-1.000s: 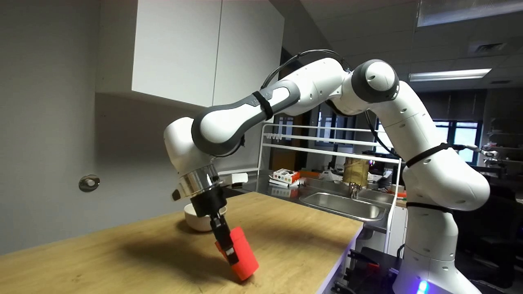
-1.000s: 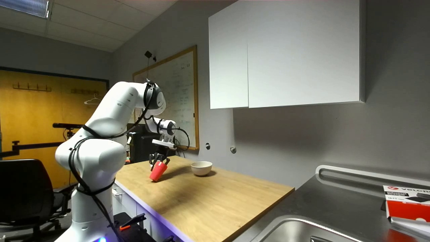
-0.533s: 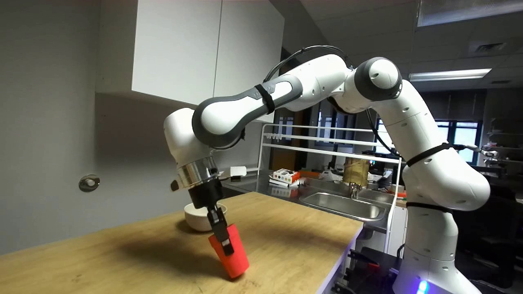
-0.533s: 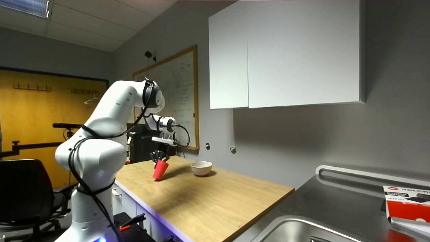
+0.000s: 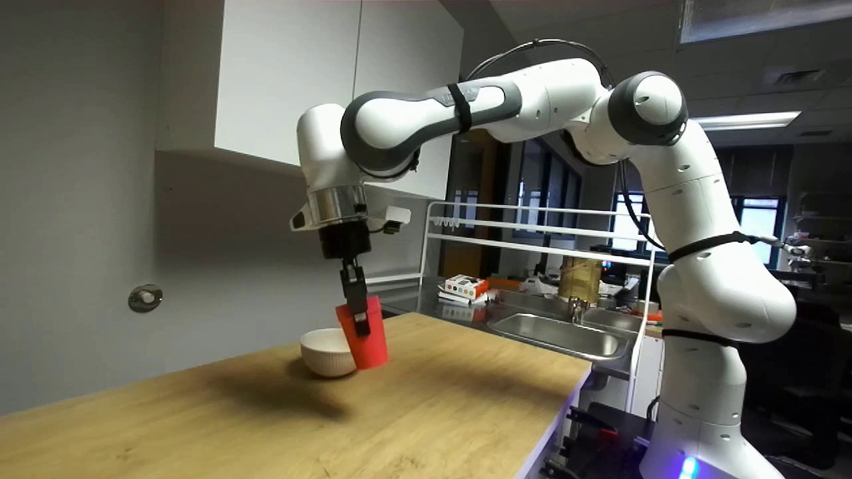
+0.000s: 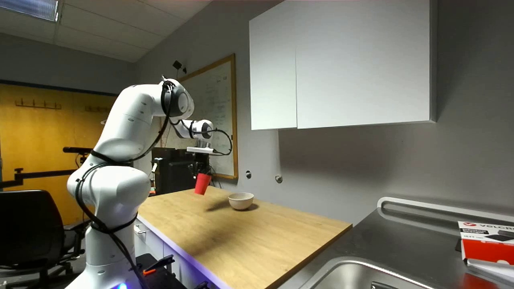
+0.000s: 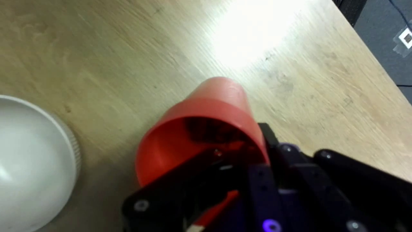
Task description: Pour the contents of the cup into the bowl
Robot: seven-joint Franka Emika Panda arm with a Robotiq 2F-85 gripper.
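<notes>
Big white cabinet (image 6: 341, 64) up on the wall above the wooden table (image 6: 249, 245), and in an exterior view the arm (image 5: 546, 96) covers part of its bottom edge. Can't tell how close the two really are. Beyond the table there's a metal sink (image 5: 566, 338) with a white rack (image 5: 532, 248) by it, plus a red and white box (image 6: 486, 249) on the dark counter (image 6: 385, 241). There's also an office chair (image 6: 28, 224) and a whiteboard (image 6: 221, 92), which the arm partly hides.

The bowl (image 7: 29, 167) sits on the table. In an exterior view the cup (image 5: 369, 349) blocks a bit of its side, but the wrist view has them clearly apart. The cup's up off the table near the bowl, tipped a little, mouth leaning to the bowl's side. Looks dark down inside it, too shadowy to tell what's in there.

Pose-wise, the arm climbs from its base to a high elbow, reaches out over the table, then the wrist bends so the gripper (image 5: 360, 322) points down. Fingers (image 7: 269, 137) look pinched on the cup's wall, one inside the mouth, one outside.
</notes>
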